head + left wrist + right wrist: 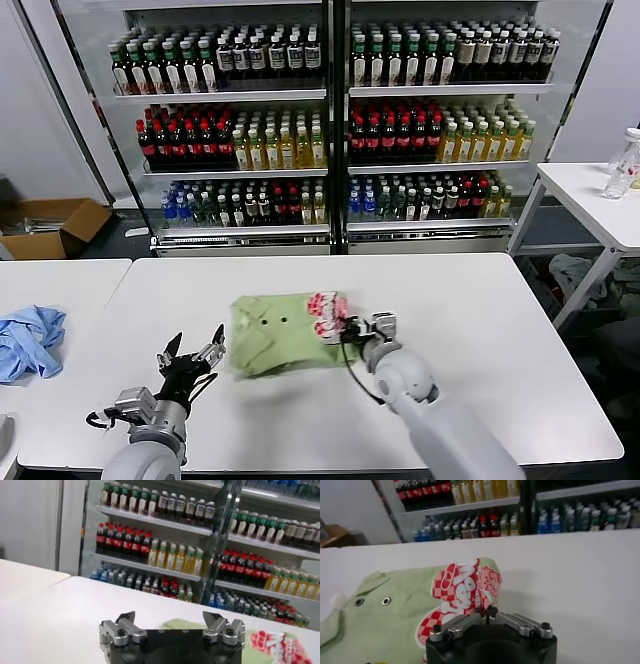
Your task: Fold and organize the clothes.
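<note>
You are dealing with a light green shirt, and it looks thin, soft and light: it should drape and crumple rather than keep any shape, and a fold will likely slide open unless you carry it by a doubled edge. It lies partly folded on the white table, directly ahead of the right gripper, with the red-and-white print turned up at the end nearest that tool. Judging from the wrist camera, the printed edge is the sensible place to hold, since the cloth is already bunched there. The right gripper's fingers are pressed together at their tips, pinching that printed edge of the shirt, so treat it as a grasp on a thin layer that could slip out under a quick pull. Your left gripper hovers just beside the shirt's opposite side, fingers spread wide, holding nothing and touching nothing. A light blue garment lies well off beyond the left gripper.
</note>
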You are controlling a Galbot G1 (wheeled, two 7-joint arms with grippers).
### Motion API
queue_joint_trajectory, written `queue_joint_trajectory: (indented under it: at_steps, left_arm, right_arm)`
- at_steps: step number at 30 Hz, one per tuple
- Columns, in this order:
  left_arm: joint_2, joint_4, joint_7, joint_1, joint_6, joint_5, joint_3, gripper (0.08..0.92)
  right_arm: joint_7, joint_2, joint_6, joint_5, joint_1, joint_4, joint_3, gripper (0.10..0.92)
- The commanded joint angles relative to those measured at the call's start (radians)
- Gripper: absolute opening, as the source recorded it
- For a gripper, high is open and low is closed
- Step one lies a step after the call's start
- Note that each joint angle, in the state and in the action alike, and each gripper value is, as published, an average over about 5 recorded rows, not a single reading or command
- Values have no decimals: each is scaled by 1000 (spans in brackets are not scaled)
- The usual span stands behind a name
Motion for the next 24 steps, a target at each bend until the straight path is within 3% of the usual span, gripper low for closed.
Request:
queue_joint_trajectory:
  at_steps: [1, 4, 10, 17, 24]
  left_arm:
    - [-2, -7, 10, 11, -5, 64, 15, 822]
    - [-1, -12, 25, 18, -21, 116, 20, 823]
    - [3, -40, 33, 36, -38, 140, 21, 823]
    - [4, -74, 36, 70, -48, 151, 22, 823]
    - [-13, -99, 35, 89, -52, 159, 24, 823]
  right_arm:
    - [-232, -224, 44, -229, -13, 9, 139, 108]
    - [-198, -258, 237, -240, -127, 86, 174, 154]
    - [-87, -250, 610, -426, -401, 246, 267, 327]
    - [-63, -224, 613, -445, -608, 440, 402, 527]
    - [-32, -197, 660, -437, -711, 503, 439, 733]
